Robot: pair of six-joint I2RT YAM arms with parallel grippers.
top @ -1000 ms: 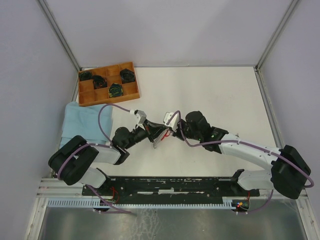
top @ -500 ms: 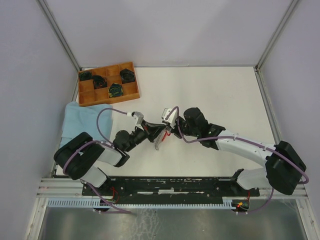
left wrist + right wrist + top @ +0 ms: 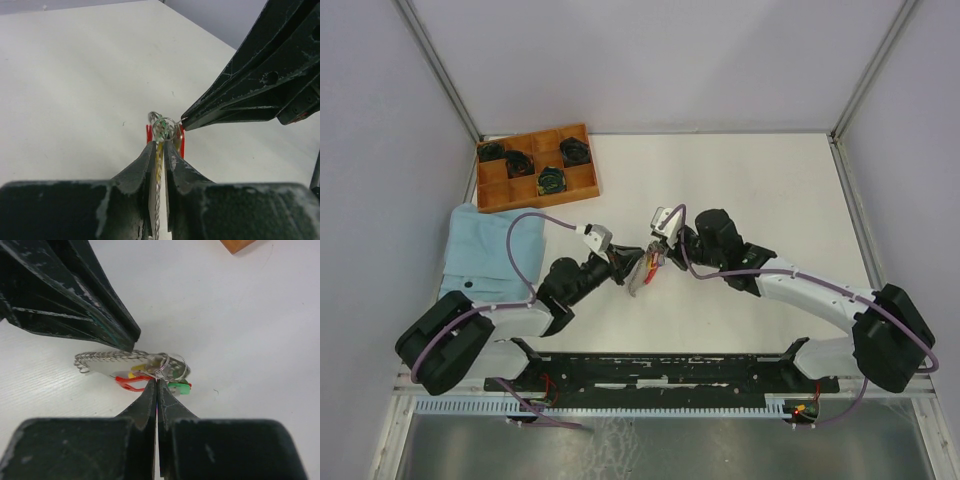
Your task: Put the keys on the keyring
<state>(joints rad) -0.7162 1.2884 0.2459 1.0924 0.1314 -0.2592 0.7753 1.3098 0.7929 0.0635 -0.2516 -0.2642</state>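
The keyring (image 3: 170, 365), a thin silver ring with a red strap (image 3: 131, 382) and a silver chain (image 3: 107, 356), hangs between my two grippers well above the table mid-front (image 3: 643, 270). A green-headed key (image 3: 179, 387) sits at the ring, and a flat silver piece lies along the chain. My right gripper (image 3: 157, 383) is shut, with its tips pinching the ring where the strap joins. In the left wrist view my left gripper (image 3: 160, 146) stands slightly apart, the chain (image 3: 158, 200) running loosely between its fingers and the ring (image 3: 165, 125) just beyond the tips.
A wooden compartment tray (image 3: 582, 182) with dark coils stands at the back left. A light blue cloth (image 3: 485, 250) lies on the left, beside the left arm. Grey walls close in the white table on three sides.
The left jaws have eased apart around the chain. The left arm's elbow has swung outward to the left. The right gripper has shifted slightly, still on the ring.
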